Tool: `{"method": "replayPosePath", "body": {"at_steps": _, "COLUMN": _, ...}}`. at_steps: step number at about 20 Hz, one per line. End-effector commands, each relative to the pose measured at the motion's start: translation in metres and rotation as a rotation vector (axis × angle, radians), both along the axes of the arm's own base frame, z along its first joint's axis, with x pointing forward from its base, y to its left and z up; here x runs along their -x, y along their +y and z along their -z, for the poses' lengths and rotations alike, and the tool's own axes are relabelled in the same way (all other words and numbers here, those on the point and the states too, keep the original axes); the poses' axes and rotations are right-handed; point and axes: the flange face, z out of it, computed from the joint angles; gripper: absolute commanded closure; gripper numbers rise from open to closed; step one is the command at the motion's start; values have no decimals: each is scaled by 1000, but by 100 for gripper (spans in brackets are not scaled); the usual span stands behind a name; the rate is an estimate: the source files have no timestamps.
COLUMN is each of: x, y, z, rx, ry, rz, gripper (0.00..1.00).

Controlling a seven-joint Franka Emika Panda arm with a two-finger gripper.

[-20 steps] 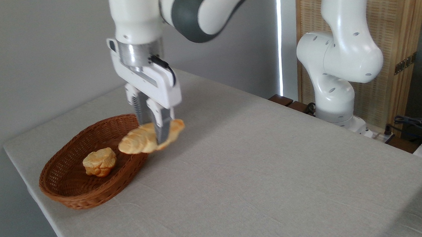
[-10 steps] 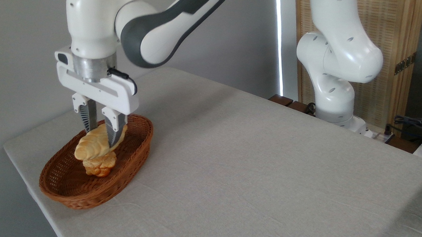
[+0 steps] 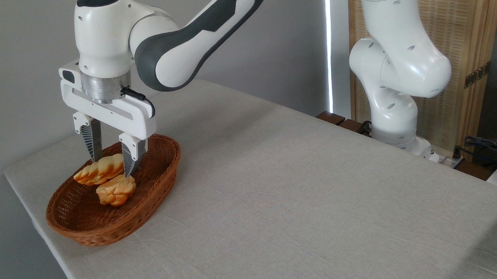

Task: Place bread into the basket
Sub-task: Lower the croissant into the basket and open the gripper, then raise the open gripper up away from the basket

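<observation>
Two breads in basket (image 3: 156, 186) — bread (image 3: 98, 170), roll (image 3: 115, 190) — pincer (image 3: 113, 164) spread above.

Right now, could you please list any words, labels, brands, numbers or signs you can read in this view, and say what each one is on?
None: no readable text shows anywhere.
The arm and its hand carry no legible marking.
The basket, the bread and the roll bear no label.

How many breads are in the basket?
2. The long bread lies toward the basket's back, between the fingers of the open hand. The round roll sits just in front. None looks hidden.
</observation>
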Motion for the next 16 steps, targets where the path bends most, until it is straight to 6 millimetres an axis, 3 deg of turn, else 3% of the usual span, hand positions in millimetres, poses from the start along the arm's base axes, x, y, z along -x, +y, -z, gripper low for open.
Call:
{"method": "replayPosePath", "body": {"at_steps": 1, "x": -4, "y": 1, "z": -5, "rx": 12, "ry": -9, "rz": -15, "gripper": 0}}
{"method": "replayPosePath", "body": {"at_steps": 5, "x": -5, "y": 12, "z": -19, "rx": 10, "ry": -32, "rz": -31, "gripper": 0}}
{"method": "replayPosePath", "body": {"at_steps": 11, "x": -8, "y": 71, "z": -66, "rx": -4, "ry": -103, "rz": -113, "gripper": 0}}
{"method": "replayPosePath", "body": {"at_steps": 16, "x": 23, "y": 86, "z": -74, "rx": -197, "ry": 3, "rz": 135, "gripper": 0}}
